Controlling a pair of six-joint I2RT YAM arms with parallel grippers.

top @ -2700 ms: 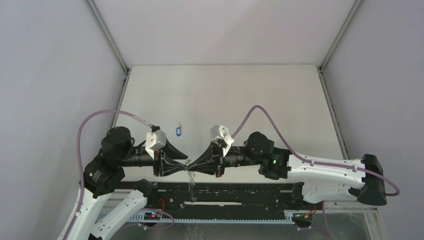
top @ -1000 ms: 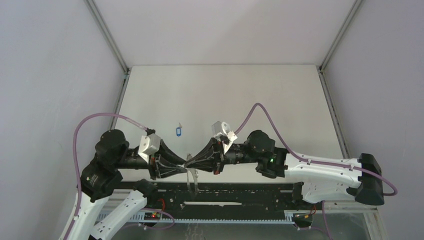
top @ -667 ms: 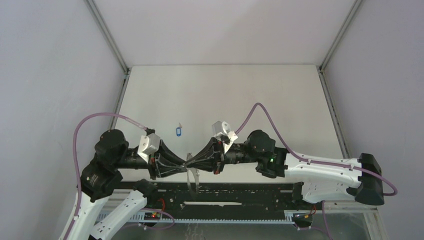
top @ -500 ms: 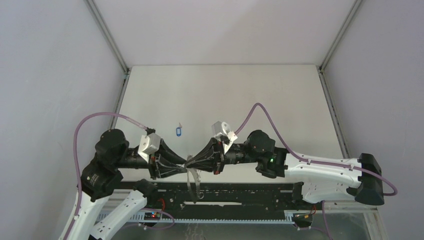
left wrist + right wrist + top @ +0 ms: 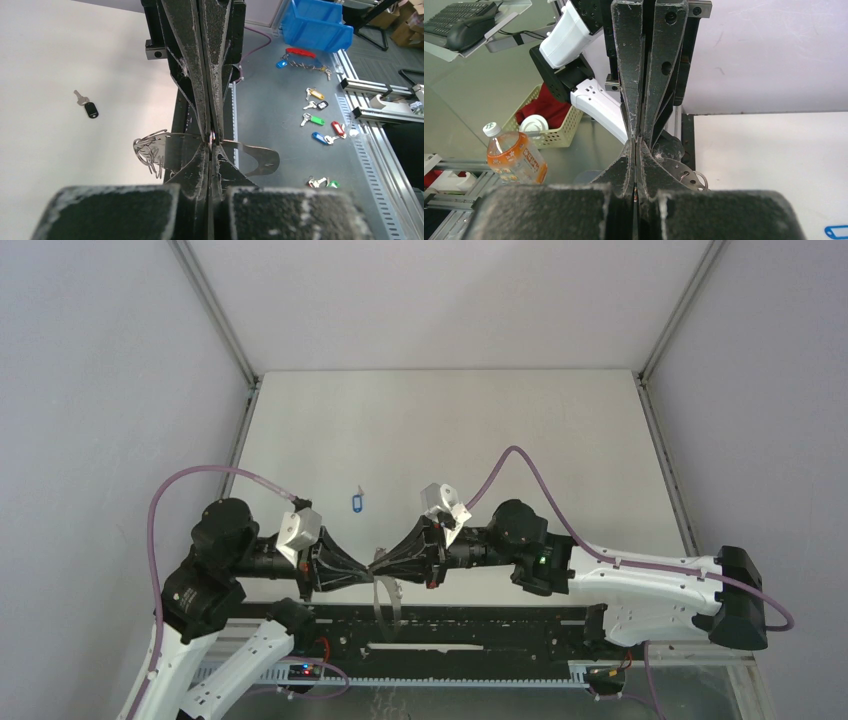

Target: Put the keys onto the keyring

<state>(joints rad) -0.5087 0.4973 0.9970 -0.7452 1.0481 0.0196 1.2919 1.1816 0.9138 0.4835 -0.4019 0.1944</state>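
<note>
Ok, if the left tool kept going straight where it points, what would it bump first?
The right tool, tip to tip with it; only the keyring hangs where they meet.

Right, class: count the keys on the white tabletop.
2: a blue key left of centre in the top view, a black key in the left wrist view. Others may be hidden.
</note>
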